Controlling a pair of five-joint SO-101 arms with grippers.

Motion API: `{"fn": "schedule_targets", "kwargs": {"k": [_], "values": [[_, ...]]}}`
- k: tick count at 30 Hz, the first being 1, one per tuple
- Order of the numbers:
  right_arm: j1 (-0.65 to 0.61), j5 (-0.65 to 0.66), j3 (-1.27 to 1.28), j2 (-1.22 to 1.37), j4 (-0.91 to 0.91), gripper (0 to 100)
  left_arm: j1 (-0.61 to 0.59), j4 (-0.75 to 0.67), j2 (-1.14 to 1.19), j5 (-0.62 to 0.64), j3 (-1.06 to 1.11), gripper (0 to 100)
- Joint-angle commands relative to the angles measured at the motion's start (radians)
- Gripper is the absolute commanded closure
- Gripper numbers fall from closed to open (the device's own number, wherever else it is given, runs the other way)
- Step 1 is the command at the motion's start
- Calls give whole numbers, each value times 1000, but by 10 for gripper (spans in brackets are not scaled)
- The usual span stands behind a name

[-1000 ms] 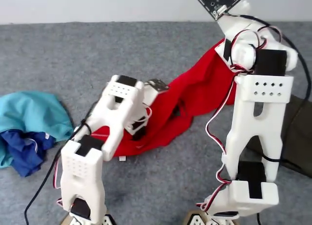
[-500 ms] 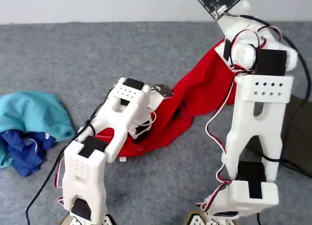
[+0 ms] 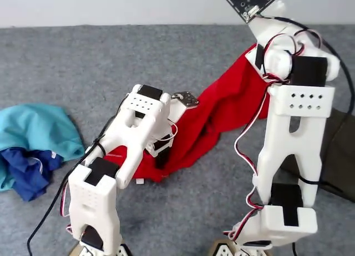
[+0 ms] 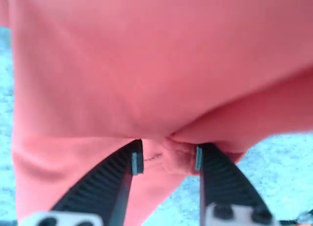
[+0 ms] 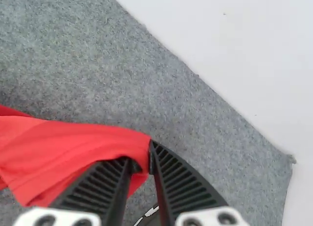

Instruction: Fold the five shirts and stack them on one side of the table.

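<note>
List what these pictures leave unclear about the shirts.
- High view: dark shirt, cut by the picture's edge and covered by the right arm.
- High view: teal shirt, partly under the blue shirt.
- Left wrist view: blurred red shirt; which part is between the left tool's open fingers.

Both arms are white moulded plastic with black motor blocks at the joints. The left arm has a grid of small round holes and a black cable trailing toward seven o'clock. The right arm has red, white and black wires looping at its nine o'clock side and a dark circuit board at twelve o'clock. The left gripper and right gripper have black ribbed fingers on white bases with screw holes.
</note>
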Motion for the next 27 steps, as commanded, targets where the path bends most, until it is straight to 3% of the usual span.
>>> {"fn": "schedule_targets", "kwargs": {"k": [1, 7, 13, 24, 27], "values": [[2, 5, -31, -45, -19, 990, 2, 5, -8, -5, 10, 815], [2, 5, -31, -45, -19, 990, 6, 3, 60, -5, 15, 822], [2, 5, -31, -45, -19, 990, 35, 34, 66, -3, 16, 889], [1, 5, -31, -45, -19, 990, 60, 68, 64, 29, 13, 893], [2, 5, -31, -45, -19, 990, 57, 83, 48, 29, 1, 949]]}}
